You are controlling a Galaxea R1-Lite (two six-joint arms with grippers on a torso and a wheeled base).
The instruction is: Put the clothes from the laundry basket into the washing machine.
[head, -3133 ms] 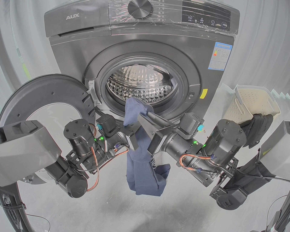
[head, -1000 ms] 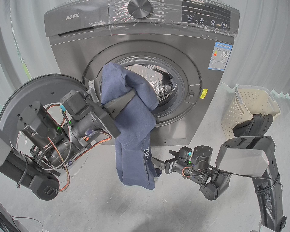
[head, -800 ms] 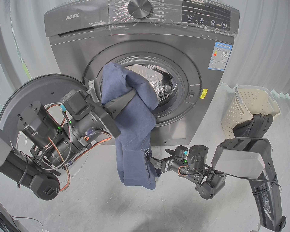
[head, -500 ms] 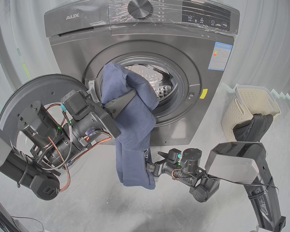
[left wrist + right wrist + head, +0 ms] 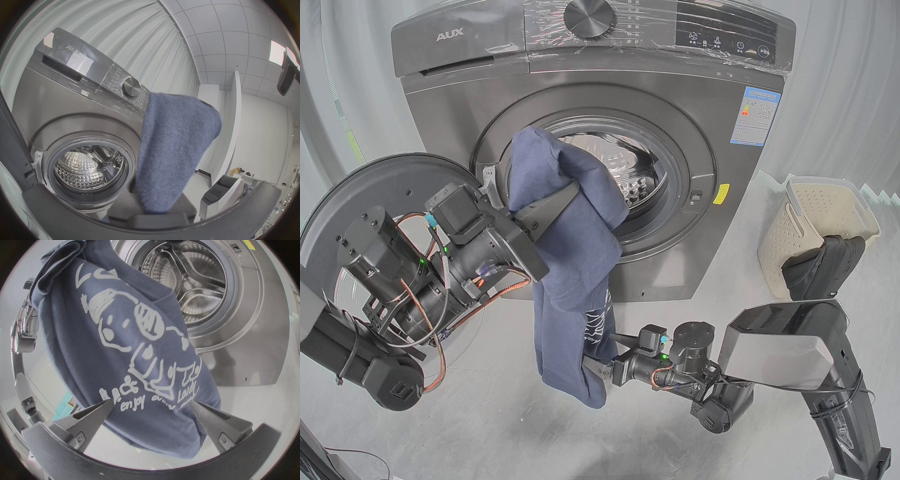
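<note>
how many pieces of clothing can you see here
2. A blue shirt hangs from the left gripper in front of the washing machine; a black garment drapes over the laundry basket rim. More may be hidden inside the basket.

Blue shirt (image 5: 125, 343) hanging before the open washing machine (image 5: 250, 343).
Printed with a white cartoon drawing and lettering, the shirt hangs in loose folds on the near side of the machine, whose shiny drum (image 5: 187, 280) stands open beyond it. The right gripper (image 5: 151, 405) sits low, its two fingers (image 5: 93, 415) spread wide with the shirt's lower part between them.
</note>
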